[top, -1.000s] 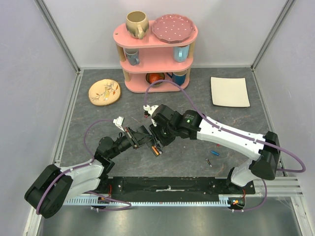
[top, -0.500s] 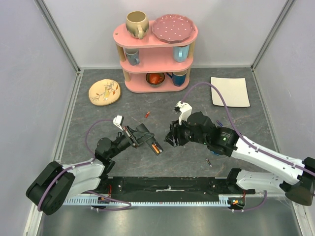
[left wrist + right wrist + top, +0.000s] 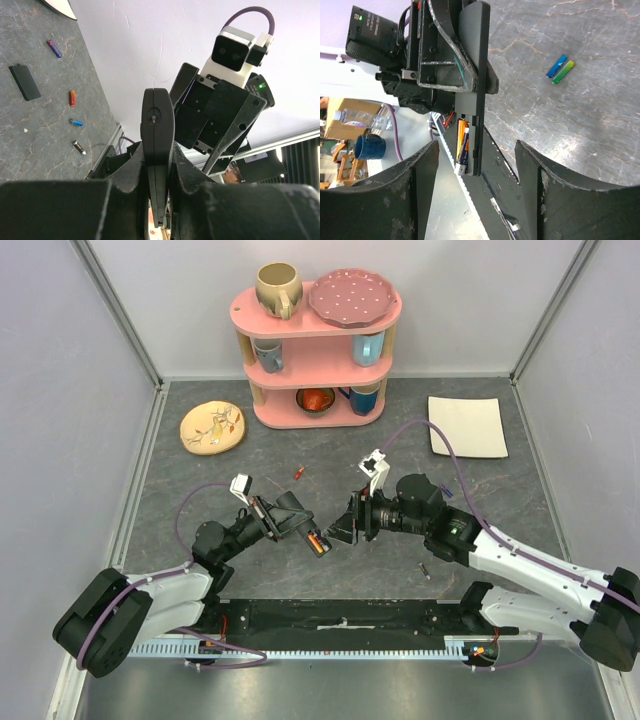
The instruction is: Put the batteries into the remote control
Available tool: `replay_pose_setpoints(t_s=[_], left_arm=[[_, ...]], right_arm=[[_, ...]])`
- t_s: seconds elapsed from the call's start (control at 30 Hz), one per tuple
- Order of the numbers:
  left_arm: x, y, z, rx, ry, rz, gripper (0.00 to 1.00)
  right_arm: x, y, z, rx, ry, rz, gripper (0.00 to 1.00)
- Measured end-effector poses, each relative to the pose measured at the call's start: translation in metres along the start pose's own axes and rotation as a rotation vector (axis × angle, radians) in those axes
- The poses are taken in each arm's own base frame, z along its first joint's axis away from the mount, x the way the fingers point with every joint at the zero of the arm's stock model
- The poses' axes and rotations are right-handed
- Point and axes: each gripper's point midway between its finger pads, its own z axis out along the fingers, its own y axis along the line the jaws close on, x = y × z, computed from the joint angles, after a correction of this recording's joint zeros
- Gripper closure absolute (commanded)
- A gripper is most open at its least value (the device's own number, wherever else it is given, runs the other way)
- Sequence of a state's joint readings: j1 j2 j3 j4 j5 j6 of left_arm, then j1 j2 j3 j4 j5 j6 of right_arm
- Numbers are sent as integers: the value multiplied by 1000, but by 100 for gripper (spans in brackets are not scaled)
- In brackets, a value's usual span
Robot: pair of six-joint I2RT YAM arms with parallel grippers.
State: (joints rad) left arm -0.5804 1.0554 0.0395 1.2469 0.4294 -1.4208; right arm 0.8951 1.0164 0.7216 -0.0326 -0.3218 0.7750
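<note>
Top external: the left gripper (image 3: 297, 523) is clamped tight on the remote (image 3: 312, 537) and holds it tilted above the surface (image 3: 200, 480). An orange battery (image 3: 317, 543) shows in the slot. The right gripper (image 3: 338, 528) faces the remote's end from just beside it, spread wide and empty. Any bump from those tips could twist the remote in its hold or knock the battery loose. The shelf (image 3: 320, 320) is well apart, so there is open room around both arms.

Left wrist: the remote sits edge-on between the pressed fingers. Four spare batteries (image 3: 72, 97) and a black battery cover (image 3: 25, 82) lie scattered on bare surface. They lie flat, so a pinch may skid them.

Right wrist: the slot faces the camera. A blue-and-green pair (image 3: 560, 68) lies side by side, risking a double pickup.
</note>
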Motion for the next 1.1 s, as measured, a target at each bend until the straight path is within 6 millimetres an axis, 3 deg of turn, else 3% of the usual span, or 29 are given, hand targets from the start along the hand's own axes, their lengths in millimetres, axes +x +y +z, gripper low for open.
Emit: replay_pose_setpoints(t_s=[0.33,1.1], left_arm=[[0,0,0,-1,2,-3,98],[3,1,-1,0,19,-5,98]], right_arm=[[24,4,3,-98,63,15,34],[38,1,11,-134,109,24,47]])
